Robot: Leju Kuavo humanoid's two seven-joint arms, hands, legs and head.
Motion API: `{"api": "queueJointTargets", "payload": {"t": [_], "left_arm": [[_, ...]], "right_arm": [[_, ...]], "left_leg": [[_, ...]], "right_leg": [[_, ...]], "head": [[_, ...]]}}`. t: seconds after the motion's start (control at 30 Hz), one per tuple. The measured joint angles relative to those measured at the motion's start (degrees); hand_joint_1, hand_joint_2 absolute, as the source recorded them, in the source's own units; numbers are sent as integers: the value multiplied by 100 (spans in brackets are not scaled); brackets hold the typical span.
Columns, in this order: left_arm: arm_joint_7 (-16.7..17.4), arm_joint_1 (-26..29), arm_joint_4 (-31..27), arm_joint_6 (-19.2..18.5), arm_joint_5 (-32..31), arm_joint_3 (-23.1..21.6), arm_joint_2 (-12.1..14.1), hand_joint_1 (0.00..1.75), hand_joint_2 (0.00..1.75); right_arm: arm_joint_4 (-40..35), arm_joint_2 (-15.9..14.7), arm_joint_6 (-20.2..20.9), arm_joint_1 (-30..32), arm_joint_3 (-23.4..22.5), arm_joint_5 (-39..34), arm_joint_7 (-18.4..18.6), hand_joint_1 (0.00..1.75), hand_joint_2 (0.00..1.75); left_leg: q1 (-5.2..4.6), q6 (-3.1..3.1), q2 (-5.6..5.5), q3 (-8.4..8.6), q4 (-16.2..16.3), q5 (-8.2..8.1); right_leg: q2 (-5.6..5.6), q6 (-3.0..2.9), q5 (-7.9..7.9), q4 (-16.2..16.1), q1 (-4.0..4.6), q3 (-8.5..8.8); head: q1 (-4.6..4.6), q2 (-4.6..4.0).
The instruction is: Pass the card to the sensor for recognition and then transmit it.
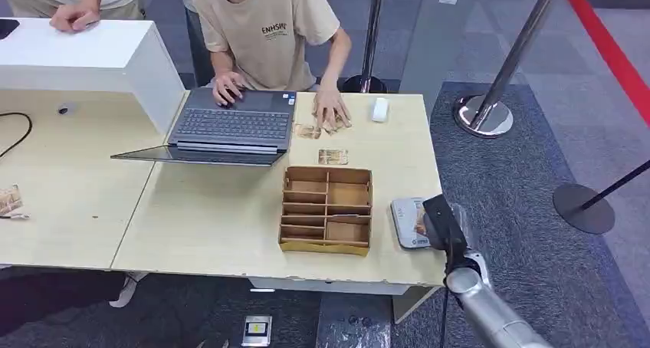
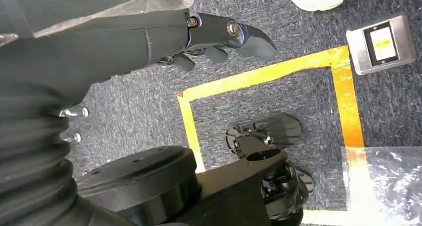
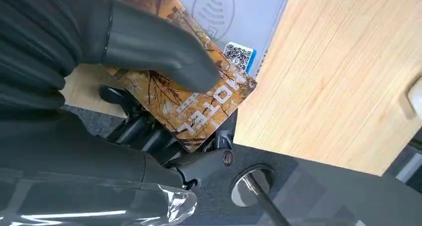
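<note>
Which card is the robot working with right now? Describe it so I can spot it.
At the table's right front edge lies a grey sensor pad. The right hand holds a card over it: orange-brown, printed HOTEL. The other cards lie loose near the laptop.

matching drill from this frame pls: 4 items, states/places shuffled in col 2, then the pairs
1. card
2. sensor
3. laptop
4. left hand

A. open, a person's hand on it
B. hangs over the carpet floor, holding nothing
C. held in the right hand, over the reader
D. flat on the table's right edge, beside the cardboard organizer

Pairs: 1-C, 2-D, 3-A, 4-B
</note>
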Motion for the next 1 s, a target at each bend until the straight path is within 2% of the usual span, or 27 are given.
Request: {"api": "queueJointTargets", "payload": {"t": [0.2, 0.33, 0.43, 0.57, 0.63, 0.73, 0.87, 1.0], "left_arm": [[7, 0, 0, -2, -2, -66, 2, 0, 175], [-37, 1, 0, -2, 0, -83, 4, 0, 175], [-79, 0, 2, -2, 7, -92, 9, 0, 175], [-122, 1, 4, -9, 26, -118, 11, 0, 175], [-140, 1, 4, -9, 28, -120, 11, 0, 175], [-149, 6, 4, -9, 28, -122, 13, 0, 175], [-149, 5, 4, -17, 20, -129, 11, 0, 175], [-107, -11, 4, -63, -85, -171, 13, 0, 175]], "right_arm": [[-139, 9, -44, -14, -26, 2, -20, 175, 175], [-692, -31, -44, -19, -88, 42, 149, 175, 175], [-1269, -68, -9, -35, -116, 217, 392, 175, 175], [-2693, -92, 113, -114, -72, 941, 1144, 175, 175], [-3218, -90, 182, -185, -33, 1154, 1382, 175, 175], [-3850, -96, 234, -228, 22, 1220, 1504, 175, 175], [-4549, -118, 317, -302, 94, 1027, 1405, 175, 175], [-4961, -114, 662, -637, 203, 1013, 1495, 175, 175]], "left_leg": [[0, 0, -1, -3, 0, 0], [0, 0, -1, -9, 0, 0], [-1, 0, -2, -14, 0, 1], [0, 0, -1, -16, 0, 1], [1, 0, -3, -16, 0, 1], [1, 0, -2, -18, 0, 1], [0, 0, -2, -20, 0, 1], [-1, 0, -1, -22, 0, 1]], "right_leg": [[0, 1, 1, 1, 0, -2], [-1, 1, 1, 3, 0, -5], [-1, 1, 1, 5, 0, -9], [-1, 1, 1, 6, 0, -14], [-5, 0, -1, 5, 1, -14], [-5, 0, -1, 5, 1, -15], [-3, 0, -1, 5, 0, -15], [-3, 1, 0, 5, -1, -15]], "head": [[0, 0], [2, 0], [0, 0], [-2, 0], [2, 0], [0, 0], [-2, 0], [0, 0]]}}
